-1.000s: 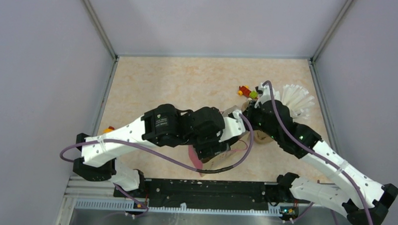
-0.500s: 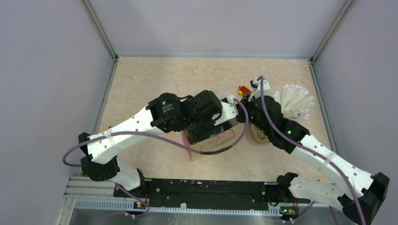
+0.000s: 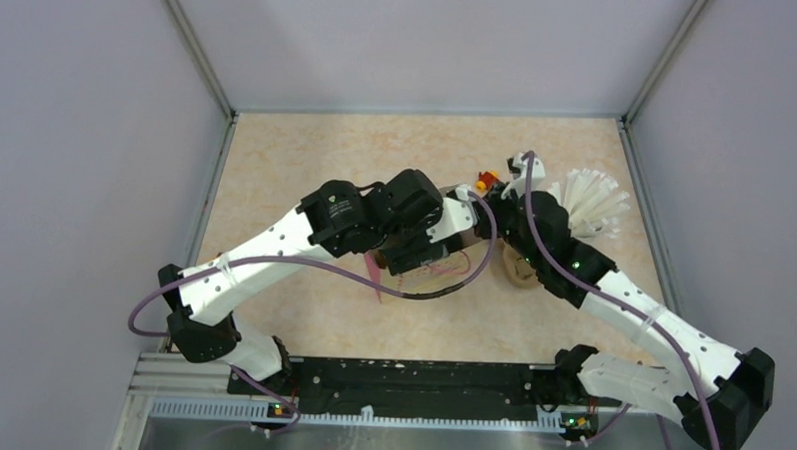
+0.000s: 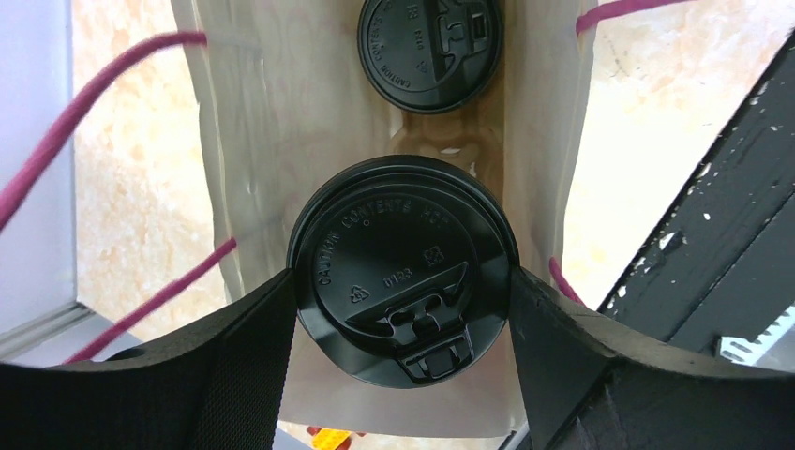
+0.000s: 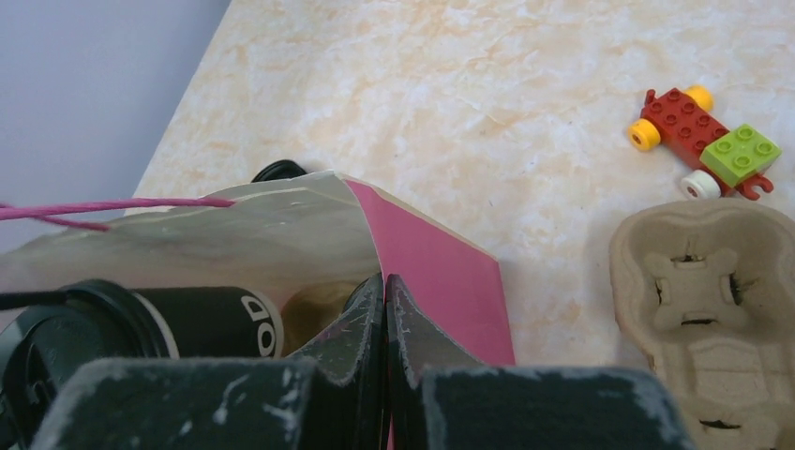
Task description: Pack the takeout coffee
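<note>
A black cup [image 4: 403, 258] sits clasped in the left gripper [image 4: 401, 286] inside the mouth of a paper bag [image 4: 253, 112].
Its round plastic lid is glossy with embossed lettering, and the padded black fingers [image 4: 253, 356] press on both sides of it. The second cup [image 4: 431, 52] stands deeper in the bag, between creased pale walls and magenta cord handles [image 4: 94, 103]. The right wrist view shows white letters on the cup's side, the bag's pink outside, and the right gripper [image 5: 385, 300] clenched on its rim. Near it lie a moulded-pulp carrier [image 5: 703, 281] and a brick toy [image 5: 708, 141]. From above, the arms hide most of the bag.
</note>
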You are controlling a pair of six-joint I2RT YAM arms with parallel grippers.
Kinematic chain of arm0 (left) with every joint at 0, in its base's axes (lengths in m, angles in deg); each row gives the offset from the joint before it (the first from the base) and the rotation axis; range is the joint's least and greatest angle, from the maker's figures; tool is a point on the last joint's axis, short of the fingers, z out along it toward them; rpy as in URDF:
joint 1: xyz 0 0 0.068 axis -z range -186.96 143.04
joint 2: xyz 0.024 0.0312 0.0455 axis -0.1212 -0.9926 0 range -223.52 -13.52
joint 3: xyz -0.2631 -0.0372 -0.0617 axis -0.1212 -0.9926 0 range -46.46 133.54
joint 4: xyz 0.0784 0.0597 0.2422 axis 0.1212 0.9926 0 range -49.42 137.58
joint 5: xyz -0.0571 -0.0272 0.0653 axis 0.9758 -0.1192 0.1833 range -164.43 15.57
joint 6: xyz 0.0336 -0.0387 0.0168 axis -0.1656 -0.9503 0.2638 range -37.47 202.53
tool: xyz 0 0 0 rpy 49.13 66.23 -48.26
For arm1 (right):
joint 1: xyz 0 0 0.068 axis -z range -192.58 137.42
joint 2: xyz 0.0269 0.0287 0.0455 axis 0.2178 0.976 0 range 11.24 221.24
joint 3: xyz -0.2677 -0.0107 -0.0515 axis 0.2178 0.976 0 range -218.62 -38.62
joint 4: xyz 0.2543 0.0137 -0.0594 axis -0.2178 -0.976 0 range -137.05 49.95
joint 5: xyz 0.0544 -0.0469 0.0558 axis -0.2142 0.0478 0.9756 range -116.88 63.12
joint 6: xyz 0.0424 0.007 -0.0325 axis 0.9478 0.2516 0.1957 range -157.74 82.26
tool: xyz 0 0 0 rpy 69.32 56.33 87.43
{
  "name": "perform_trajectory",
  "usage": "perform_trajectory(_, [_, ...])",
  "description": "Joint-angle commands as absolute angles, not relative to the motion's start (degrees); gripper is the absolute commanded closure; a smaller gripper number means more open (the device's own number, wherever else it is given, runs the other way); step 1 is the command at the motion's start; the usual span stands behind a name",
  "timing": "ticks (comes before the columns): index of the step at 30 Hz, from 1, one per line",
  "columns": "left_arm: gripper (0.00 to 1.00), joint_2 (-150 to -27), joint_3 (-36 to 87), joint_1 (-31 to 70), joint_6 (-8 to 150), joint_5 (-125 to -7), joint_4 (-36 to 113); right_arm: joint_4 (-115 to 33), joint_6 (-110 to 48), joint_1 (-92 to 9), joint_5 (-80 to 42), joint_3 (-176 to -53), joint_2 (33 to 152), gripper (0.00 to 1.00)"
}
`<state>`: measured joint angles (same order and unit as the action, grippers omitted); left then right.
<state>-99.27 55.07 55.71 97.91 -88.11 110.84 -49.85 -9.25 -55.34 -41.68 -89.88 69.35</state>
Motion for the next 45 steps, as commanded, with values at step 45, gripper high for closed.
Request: perform_trajectory(45, [0.52,-103.6,48.6,69.6,96.1,-102.3,105.0,-61.2,-16.5,-54.9,-30.5,-72.9,41.5,1.0])
